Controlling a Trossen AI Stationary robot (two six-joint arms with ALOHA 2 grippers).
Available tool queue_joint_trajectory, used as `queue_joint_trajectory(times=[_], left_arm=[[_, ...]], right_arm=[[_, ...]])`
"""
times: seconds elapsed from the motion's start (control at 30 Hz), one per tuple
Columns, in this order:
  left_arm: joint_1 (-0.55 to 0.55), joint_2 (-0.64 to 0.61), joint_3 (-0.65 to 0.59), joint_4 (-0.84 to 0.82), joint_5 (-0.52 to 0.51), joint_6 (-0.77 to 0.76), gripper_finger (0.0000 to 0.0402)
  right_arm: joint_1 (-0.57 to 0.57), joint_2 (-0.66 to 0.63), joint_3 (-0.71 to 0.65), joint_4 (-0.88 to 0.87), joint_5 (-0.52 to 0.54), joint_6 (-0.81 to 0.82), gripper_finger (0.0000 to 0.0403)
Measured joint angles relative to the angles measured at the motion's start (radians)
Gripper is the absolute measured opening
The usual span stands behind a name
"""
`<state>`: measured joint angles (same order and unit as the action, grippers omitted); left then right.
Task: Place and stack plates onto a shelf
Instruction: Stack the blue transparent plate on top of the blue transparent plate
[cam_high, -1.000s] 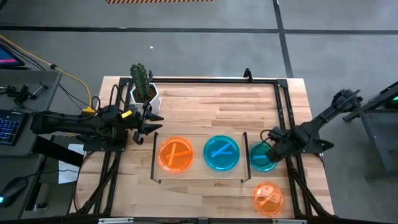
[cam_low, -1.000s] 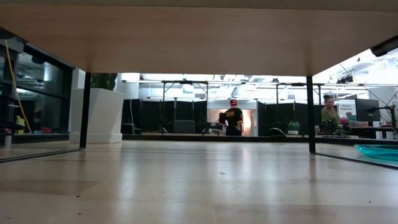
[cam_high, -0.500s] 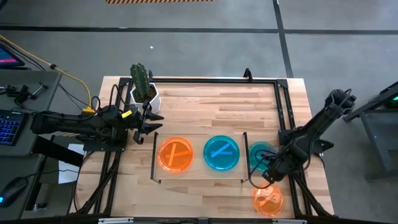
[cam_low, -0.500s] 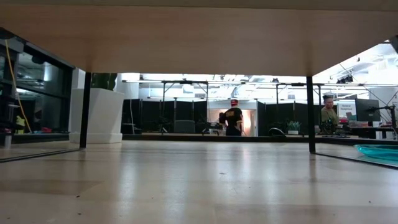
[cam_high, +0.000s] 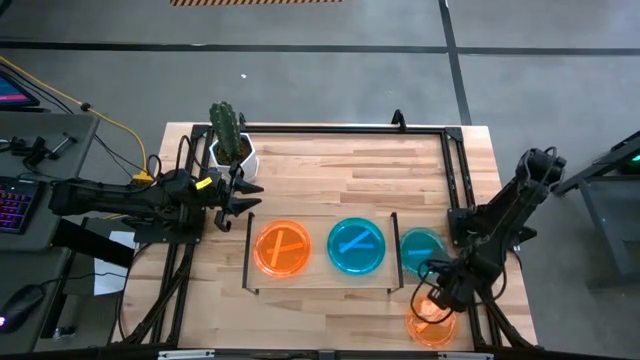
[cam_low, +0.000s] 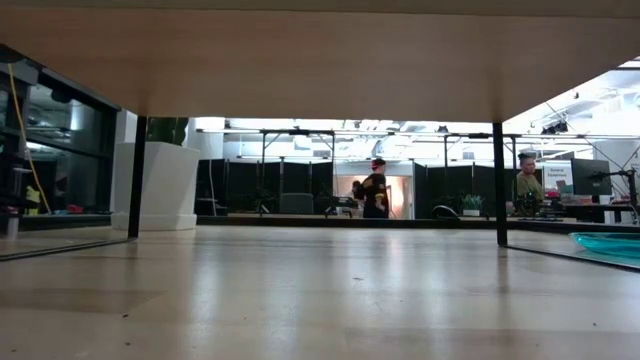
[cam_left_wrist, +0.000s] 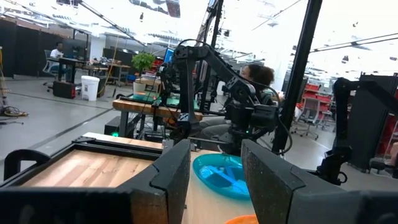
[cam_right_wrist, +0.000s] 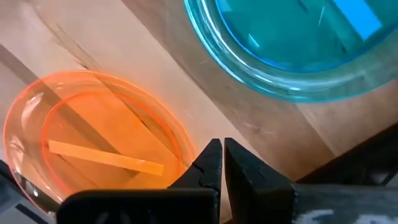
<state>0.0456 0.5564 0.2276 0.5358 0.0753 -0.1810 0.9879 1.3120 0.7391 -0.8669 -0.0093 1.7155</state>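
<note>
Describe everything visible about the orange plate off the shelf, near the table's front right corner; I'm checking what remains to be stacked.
The orange plate is small, round, translucent plastic with a raised rim and a flat orange strip lying across its inside. It lies flat on the tabletop, outside the shelf, apart from the teal plate beside it. The right end effector, fingers shut, hangs over its rim; whether it touches is unclear.

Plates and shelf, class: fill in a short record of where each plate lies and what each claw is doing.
On shelf: light-wood shelf holds two stacked translucent orange plastic plates and two stacked teal-blue plates
Beside shelf: third teal-blue plate on tabletop
Front right: third orange plate
Right claw: shut, over that orange plate's edge
Left claw: open, waiting beside white cactus pot
</note>
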Motion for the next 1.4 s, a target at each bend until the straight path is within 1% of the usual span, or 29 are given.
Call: queue_joint_trajectory(times=[0.2, 0.37, 0.47, 0.57, 0.8, 0.93, 1.2, 1.4], left_arm=[[0.0, 0.0, 0.0, 0.0, -0.001, 0.0, 0.0136], [0.0, 0.0, 0.0, 0.0, -0.001, 0.0, 0.0136], [0.0, 0.0, 0.0, 0.0, -0.001, 0.0, 0.0136], [0.0, 0.0, 0.0, 0.0, -0.002, 0.0, 0.0136], [0.0, 0.0, 0.0, 0.001, -0.012, 0.003, 0.0136], [0.0, 0.0, 0.0, 0.001, -0.014, 0.01, 0.0136], [0.0, 0.0, 0.0, 0.0, -0.014, 0.01, 0.0136], [0.0, 0.013, 0.0, 0.001, -0.014, 0.01, 0.0136]], right_arm=[[0.003, 0.044, 0.0, 0.06, 0.001, 0.014, 0.0], [0.003, 0.091, 0.0, 0.073, 0.0, 0.004, 0.0], [0.003, 0.118, 0.0, 0.072, -0.023, -0.019, 0.0005], [0.003, 0.133, 0.0, 0.071, -0.03, -0.038, 0.0022], [0.002, 0.134, 0.0, 0.071, -0.029, -0.09, 0.0086], [0.001, 0.134, 0.0, 0.071, -0.022, -0.138, 0.0104], [0.001, 0.134, 0.0, 0.062, 0.019, -0.198, 0.0099], [0.001, 0.134, 0.0, 0.053, 0.066, -0.206, 0.0088]])
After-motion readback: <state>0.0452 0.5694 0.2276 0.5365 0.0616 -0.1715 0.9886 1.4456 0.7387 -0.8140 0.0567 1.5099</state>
